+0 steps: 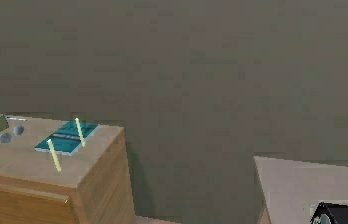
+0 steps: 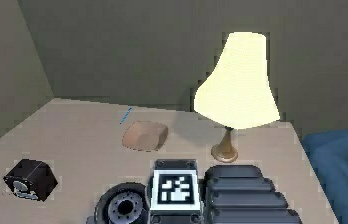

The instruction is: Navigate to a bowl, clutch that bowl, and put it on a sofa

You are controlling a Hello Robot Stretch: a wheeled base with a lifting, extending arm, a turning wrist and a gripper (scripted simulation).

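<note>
Bowl (image 2: 145,135), tan blob, shape unclear, near lamp (image 2: 237,85)

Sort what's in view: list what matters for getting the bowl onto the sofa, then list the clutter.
For the job:
- tan shallow dish on the table, likely the bowl
- blue padded thing beside the table, perhaps the sofa

Lying about:
- lamp
- small black box
- teal book on the wooden cabinet
</note>
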